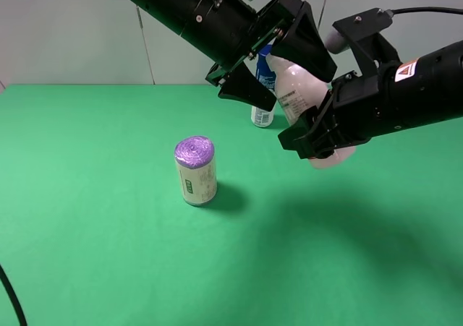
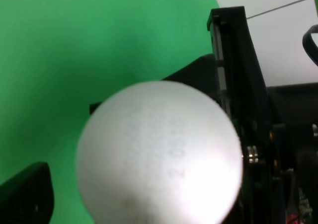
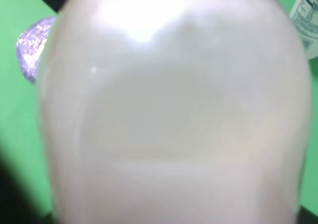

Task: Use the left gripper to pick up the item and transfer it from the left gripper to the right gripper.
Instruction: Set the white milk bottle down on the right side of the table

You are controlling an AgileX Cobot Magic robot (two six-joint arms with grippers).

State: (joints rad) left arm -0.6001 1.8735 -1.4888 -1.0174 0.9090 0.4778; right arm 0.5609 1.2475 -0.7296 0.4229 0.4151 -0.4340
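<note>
The item, a pale pinkish-white bottle (image 1: 298, 87), hangs tilted in the air above the green table (image 1: 108, 254). My left gripper (image 1: 278, 69) reaches in from the upper left. Its jaws stand wide on both sides of the bottle's upper end, with a gap showing, so it is open. My right gripper (image 1: 316, 127), on the arm with the triangle sticker (image 1: 404, 69), is shut on the bottle's lower body. In the left wrist view the bottle's round white end (image 2: 159, 154) fills the middle. In the right wrist view the bottle's body (image 3: 174, 114) fills almost the whole frame.
A purple-topped can (image 1: 195, 170) stands upright on the table, left of the grippers; its top shows in the right wrist view (image 3: 32, 45). A blue-capped spray can (image 1: 263, 105) stands behind the grippers near the back wall.
</note>
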